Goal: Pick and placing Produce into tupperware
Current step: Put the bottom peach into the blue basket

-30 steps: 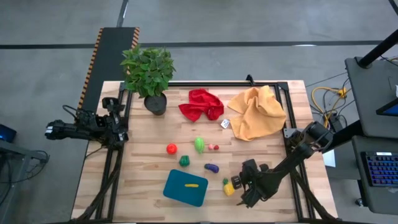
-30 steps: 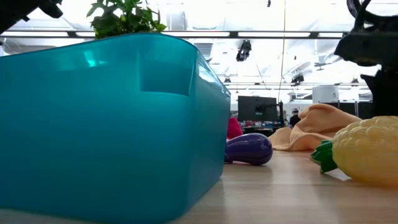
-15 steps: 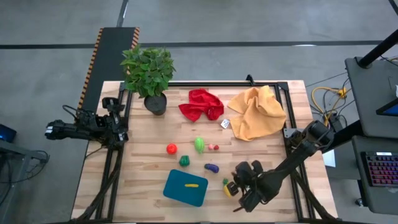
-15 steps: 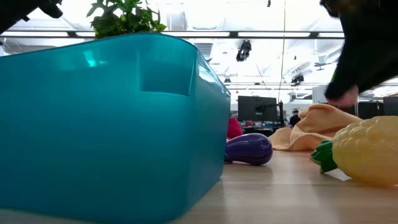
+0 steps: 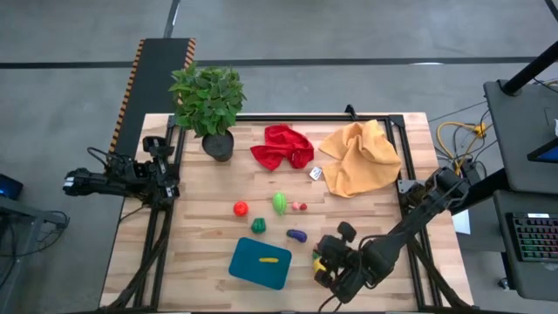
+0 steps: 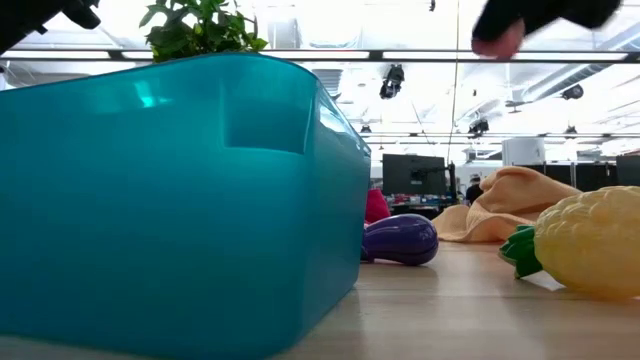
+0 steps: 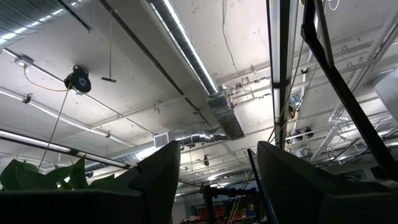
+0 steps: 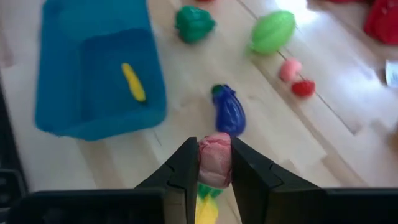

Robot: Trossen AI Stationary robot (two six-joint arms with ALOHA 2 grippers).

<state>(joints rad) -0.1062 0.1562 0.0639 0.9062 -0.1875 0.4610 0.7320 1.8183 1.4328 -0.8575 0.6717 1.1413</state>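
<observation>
My right gripper (image 5: 325,262) hovers over the table's near right part, just right of the teal tupperware (image 5: 260,262), and is shut on a pink produce piece (image 8: 214,158). A yellow piece (image 8: 134,81) lies in the tupperware. A yellow pineapple (image 6: 590,245) rests on the table under the gripper. A purple eggplant (image 5: 297,235), a dark green piece (image 5: 259,225), a light green piece (image 5: 280,202), a red piece (image 5: 240,208) and small pink and red bits (image 5: 299,207) lie on the wood. My left gripper (image 7: 217,155) waits open at the table's left edge, pointing up. My right gripper pinches the pink piece's sides (image 8: 214,149) between its two fingers, coming from above and pointing down at the table. The piece is lifted clear of the wood, above the yellow pineapple (image 8: 208,208).
A potted plant (image 5: 207,100) stands at the far left. A red cloth (image 5: 282,146) and a yellow cloth (image 5: 359,157) lie crumpled along the far side. Bare wood shows at the near left of the tupperware.
My right gripper has moved toward the table's left, closer to the tupperware, and has risen; in the low view it climbs from beside the pineapple to the picture's top. The pineapple and the eggplant have stayed where they were.
</observation>
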